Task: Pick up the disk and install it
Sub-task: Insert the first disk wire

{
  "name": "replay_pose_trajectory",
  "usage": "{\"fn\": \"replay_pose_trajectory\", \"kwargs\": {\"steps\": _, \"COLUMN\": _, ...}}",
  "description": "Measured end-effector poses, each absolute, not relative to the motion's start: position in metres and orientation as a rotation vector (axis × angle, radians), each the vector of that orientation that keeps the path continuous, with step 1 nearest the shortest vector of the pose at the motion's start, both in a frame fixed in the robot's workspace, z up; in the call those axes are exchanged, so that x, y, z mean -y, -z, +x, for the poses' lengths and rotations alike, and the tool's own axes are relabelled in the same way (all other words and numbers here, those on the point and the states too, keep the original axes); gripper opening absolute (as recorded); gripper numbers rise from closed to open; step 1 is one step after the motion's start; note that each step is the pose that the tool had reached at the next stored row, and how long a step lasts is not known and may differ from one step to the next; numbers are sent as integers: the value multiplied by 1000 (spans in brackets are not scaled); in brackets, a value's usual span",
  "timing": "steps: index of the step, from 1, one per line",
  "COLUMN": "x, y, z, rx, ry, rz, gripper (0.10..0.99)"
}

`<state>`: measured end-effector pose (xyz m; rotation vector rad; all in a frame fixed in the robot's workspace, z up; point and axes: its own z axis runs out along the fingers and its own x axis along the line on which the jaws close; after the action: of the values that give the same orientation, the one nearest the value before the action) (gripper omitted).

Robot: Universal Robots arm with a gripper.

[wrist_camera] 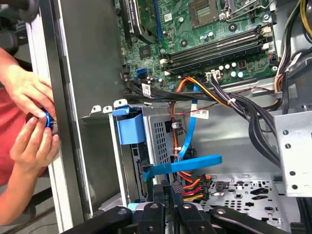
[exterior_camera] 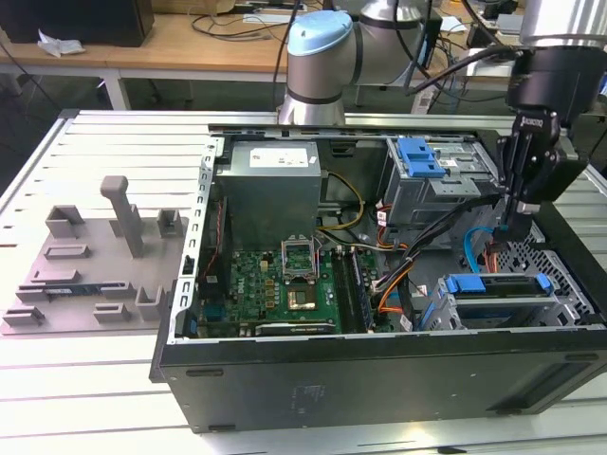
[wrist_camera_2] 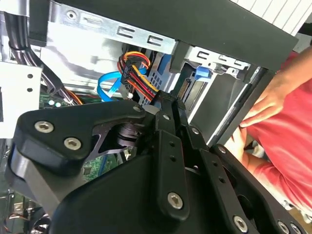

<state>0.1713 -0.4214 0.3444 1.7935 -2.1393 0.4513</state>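
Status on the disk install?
Looks done: the disk sits in the case, at the exterior view's right, blue bracket on top. In hand: the gripper hangs close by it, beside the blue cable. Left: whether the disk is fully seated or cabled doesn't show.

Judged a robotics lab or test workshop. Furnished with a slotted aluminium worktable [exterior_camera: 104, 142], bearing an opened desktop computer case [exterior_camera: 379, 384] with motherboard [exterior_camera: 285, 284] and wiring [exterior_camera: 408, 275] exposed. Equipped with an industrial robot arm [exterior_camera: 321, 57], standing behind the case. Noted beside the case: a grey moulded fixture tray [exterior_camera: 85, 275]. Backed by wooden benches [exterior_camera: 190, 47] strewn with cables [exterior_camera: 237, 21]. Attended by a person, with hands [wrist_camera: 29, 92] at the case edge in the first wrist view.
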Motion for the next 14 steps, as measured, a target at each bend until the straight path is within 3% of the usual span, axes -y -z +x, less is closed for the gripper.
{"fn": "replay_pose_trajectory", "kwargs": {"steps": 7, "x": 443, "y": -352, "z": 171, "rx": 2196, "ry": -353, "rz": 1844, "gripper": 169}}
{"fn": "replay_pose_trajectory", "kwargs": {"steps": 14, "x": 451, "y": -358, "z": 166, "rx": 2180, "ry": -346, "rz": 1881, "gripper": 169}}
